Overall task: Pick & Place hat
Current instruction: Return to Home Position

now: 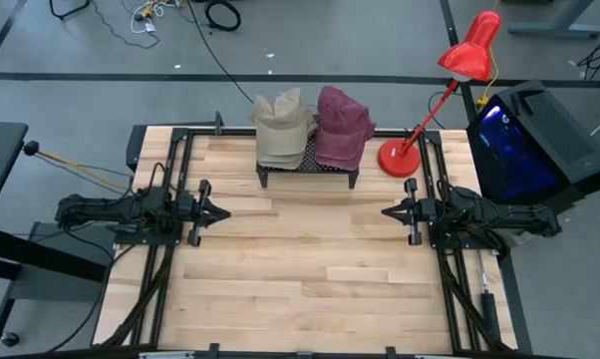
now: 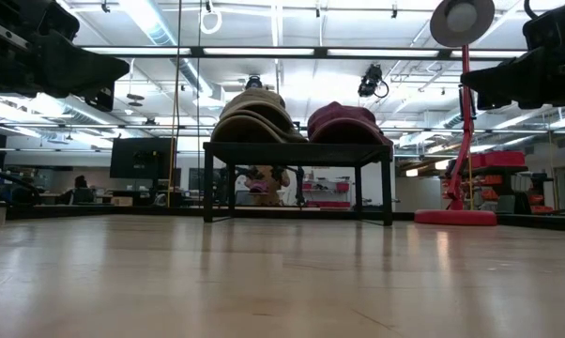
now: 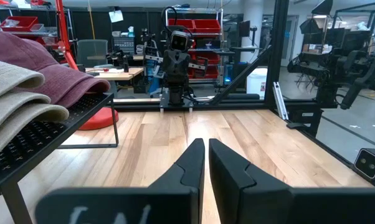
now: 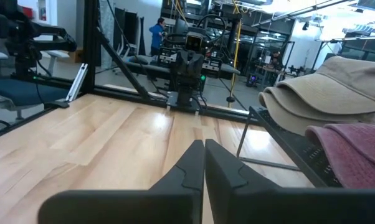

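Note:
Several beige caps [image 1: 283,128] are stacked on the left half of a low black mesh rack [image 1: 310,170] at the table's far middle; a maroon cap [image 1: 342,127] lies on its right half. Both also show in the low view, the beige stack [image 2: 254,117] and the maroon cap [image 2: 346,124]. My left gripper [image 1: 223,212] rests at the table's left, pointing right, shut and empty [image 3: 206,152]. My right gripper [image 1: 387,211] rests at the table's right, pointing left, shut and empty [image 4: 204,152].
A red desk lamp [image 1: 450,90] stands at the far right with its base [image 1: 400,159] beside the rack. A black box with a blue glow [image 1: 529,140] sits off the table's right edge. Bare wood lies between the grippers [image 1: 300,259].

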